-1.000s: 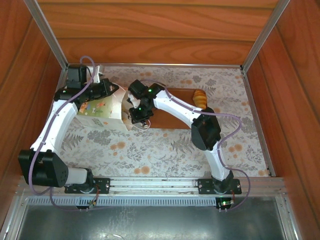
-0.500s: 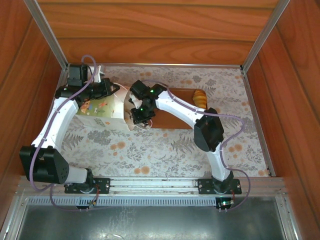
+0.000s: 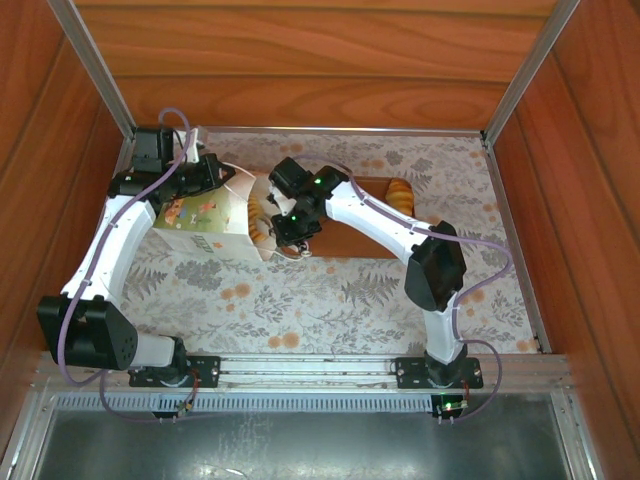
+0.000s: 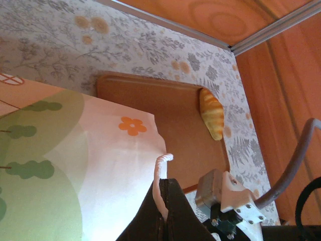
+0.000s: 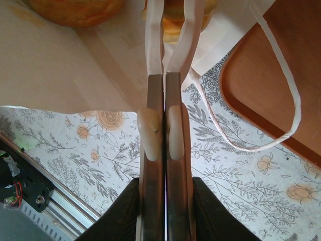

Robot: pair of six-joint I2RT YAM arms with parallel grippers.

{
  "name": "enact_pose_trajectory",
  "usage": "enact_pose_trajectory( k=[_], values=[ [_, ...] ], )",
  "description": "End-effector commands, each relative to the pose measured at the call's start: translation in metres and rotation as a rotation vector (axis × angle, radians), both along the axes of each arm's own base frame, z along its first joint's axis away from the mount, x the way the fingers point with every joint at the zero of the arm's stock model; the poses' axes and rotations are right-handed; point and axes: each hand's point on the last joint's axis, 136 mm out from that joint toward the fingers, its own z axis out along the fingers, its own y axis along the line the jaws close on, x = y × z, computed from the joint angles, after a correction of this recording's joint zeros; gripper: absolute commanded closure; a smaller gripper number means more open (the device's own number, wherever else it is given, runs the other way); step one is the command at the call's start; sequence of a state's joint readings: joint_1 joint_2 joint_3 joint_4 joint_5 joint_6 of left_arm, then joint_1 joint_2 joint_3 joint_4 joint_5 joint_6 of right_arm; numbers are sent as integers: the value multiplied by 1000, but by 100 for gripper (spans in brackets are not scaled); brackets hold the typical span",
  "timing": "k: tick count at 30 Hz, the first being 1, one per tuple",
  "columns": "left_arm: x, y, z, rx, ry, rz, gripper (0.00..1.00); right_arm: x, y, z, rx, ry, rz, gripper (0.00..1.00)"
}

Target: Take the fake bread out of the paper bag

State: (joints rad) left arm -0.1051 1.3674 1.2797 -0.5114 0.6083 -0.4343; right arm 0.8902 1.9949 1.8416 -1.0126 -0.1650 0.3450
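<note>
The paper bag (image 3: 200, 222) lies on its side, mouth toward the right, its green-and-orange print facing up (image 4: 75, 165). My left gripper (image 3: 222, 178) is shut on the bag's white string handle (image 4: 161, 168) at the upper rim. My right gripper (image 3: 288, 232) is shut on a piece of fake bread in the bag's mouth. Golden-brown fake bread shows in the bag's mouth (image 3: 262, 216), and another piece lies inside just past my right fingers (image 5: 75, 9) (image 5: 173, 20). A croissant (image 3: 400, 192) (image 4: 212, 113) lies on the tray's far end.
A flat brown tray (image 3: 350, 235) (image 4: 165, 110) lies right of the bag on the floral cloth. The bag's other handle loop (image 5: 281, 100) hangs loose over the tray's edge. Wooden walls and metal rails close in the table on three sides.
My right gripper has drawn a piece of bread a little rightward into the bag's mouth, and bread now shows in it. The left gripper keeps its hold.
</note>
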Motion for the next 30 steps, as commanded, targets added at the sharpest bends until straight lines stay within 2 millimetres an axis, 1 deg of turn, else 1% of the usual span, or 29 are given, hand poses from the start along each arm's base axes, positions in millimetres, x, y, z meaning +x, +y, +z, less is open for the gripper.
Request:
enact_pose_trajectory(
  k=[1, 7, 11, 15, 22, 23, 26, 30],
  values=[
    [2, 7, 10, 32, -31, 40, 100, -5, -12, 24, 7, -45, 7, 77],
    [8, 11, 12, 42, -37, 64, 100, -10, -26, 37, 17, -76, 3, 77],
    [9, 9, 14, 33, -38, 58, 100, -12, -31, 41, 22, -77, 0, 77],
    [9, 12, 16, 41, -42, 77, 100, -16, -41, 44, -1, -75, 0, 78],
    [14, 28, 13, 85, -42, 180, 100, -31, -77, 53, -8, -87, -25, 78],
    [14, 30, 14, 88, -44, 188, 100, -34, -84, 57, 3, -96, -33, 79],
    [15, 30, 14, 88, -46, 191, 100, -35, -105, 57, 21, -98, -82, 79],
    [13, 32, 10, 101, -45, 202, 100, -27, -132, 53, 51, -93, -177, 79]
  ],
)
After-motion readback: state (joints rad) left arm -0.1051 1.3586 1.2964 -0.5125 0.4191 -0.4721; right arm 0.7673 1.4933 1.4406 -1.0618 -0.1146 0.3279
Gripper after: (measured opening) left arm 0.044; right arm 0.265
